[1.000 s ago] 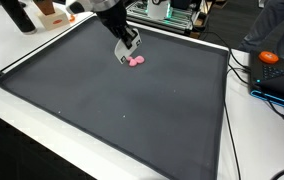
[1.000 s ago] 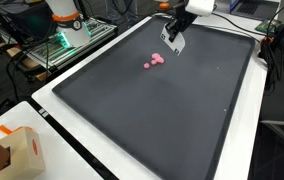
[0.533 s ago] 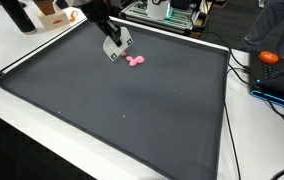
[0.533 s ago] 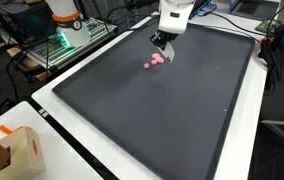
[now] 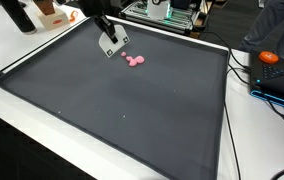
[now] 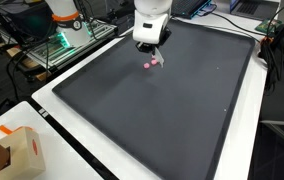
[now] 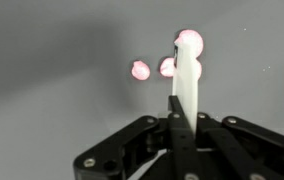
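Observation:
A small cluster of pink pieces [image 5: 134, 61] [image 6: 153, 62] lies on the dark mat [image 5: 132, 115] [image 6: 182, 100] near its far edge. My gripper [image 5: 110, 44] [image 6: 148, 40] hangs just beside the cluster, low over the mat. In the wrist view the gripper [image 7: 179, 102] is shut on a thin white strip [image 7: 185, 75]. The strip reaches forward to the pink pieces [image 7: 140, 70] and covers part of them. Whether the strip's tip touches them I cannot tell.
The mat covers most of a white table [image 5: 22, 130]. An orange object [image 5: 269, 57] and cables lie past one side of the mat. A cardboard box [image 6: 10, 150] sits at a table corner. Racks with electronics [image 6: 67, 40] stand behind the mat.
The gripper has swung sideways near the pink pieces, carrying the white strip, and now sits beside them. The pink pieces have kept their place.

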`<state>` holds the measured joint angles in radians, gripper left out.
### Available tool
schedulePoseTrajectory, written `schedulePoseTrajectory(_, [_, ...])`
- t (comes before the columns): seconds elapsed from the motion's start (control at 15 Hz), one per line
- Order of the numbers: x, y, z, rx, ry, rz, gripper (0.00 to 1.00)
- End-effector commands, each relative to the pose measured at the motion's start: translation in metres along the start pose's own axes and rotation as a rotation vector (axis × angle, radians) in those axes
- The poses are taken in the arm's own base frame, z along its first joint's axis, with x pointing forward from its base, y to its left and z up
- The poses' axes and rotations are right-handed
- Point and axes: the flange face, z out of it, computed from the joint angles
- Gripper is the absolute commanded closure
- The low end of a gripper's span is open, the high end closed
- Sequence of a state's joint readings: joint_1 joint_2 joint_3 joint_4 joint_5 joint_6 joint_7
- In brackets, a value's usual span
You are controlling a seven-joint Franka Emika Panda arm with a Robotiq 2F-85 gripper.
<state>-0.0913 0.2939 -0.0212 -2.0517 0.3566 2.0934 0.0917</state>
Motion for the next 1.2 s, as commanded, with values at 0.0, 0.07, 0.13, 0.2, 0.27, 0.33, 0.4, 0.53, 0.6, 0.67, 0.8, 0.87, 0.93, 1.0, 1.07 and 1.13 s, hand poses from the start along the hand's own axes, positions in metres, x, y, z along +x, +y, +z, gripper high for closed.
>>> schedulePoseTrajectory(0.0, [-0.016, 0.022, -0.002, 0.047, 0.034, 0.017, 0.99])
schedulePoseTrajectory(0.07, [-0.018, 0.026, -0.002, 0.052, 0.04, 0.019, 0.99])
schedulePoseTrajectory(0.13, [-0.019, 0.03, -0.002, 0.055, 0.047, 0.022, 0.99])
schedulePoseTrajectory(0.2, [-0.021, 0.033, -0.002, 0.059, 0.051, 0.021, 0.99])
schedulePoseTrajectory(0.27, [-0.022, 0.035, -0.002, 0.059, 0.056, 0.019, 0.99])
schedulePoseTrajectory(0.33, [-0.024, 0.037, -0.001, 0.06, 0.06, 0.019, 0.99])
schedulePoseTrajectory(0.4, [-0.025, 0.039, -0.002, 0.06, 0.065, 0.02, 0.99])
schedulePoseTrajectory(0.53, [-0.027, 0.042, -0.001, 0.058, 0.07, 0.019, 0.99])
schedulePoseTrajectory(0.6, [-0.028, 0.044, -0.001, 0.055, 0.071, 0.02, 0.99])
schedulePoseTrajectory(0.67, [-0.029, 0.045, -0.001, 0.053, 0.072, 0.021, 0.99])
schedulePoseTrajectory(0.8, [-0.03, 0.047, -0.001, 0.045, 0.076, 0.022, 0.99])
schedulePoseTrajectory(0.87, [-0.031, 0.048, -0.001, 0.042, 0.079, 0.023, 0.99])
schedulePoseTrajectory(0.93, [-0.032, 0.049, -0.001, 0.038, 0.081, 0.022, 0.99])
schedulePoseTrajectory(1.0, [-0.032, 0.05, 0.0, 0.033, 0.083, 0.022, 0.99])
schedulePoseTrajectory(1.07, [-0.032, 0.05, 0.001, 0.023, 0.082, 0.018, 0.99])
schedulePoseTrajectory(1.13, [-0.032, 0.05, 0.001, 0.014, 0.082, 0.015, 0.99])
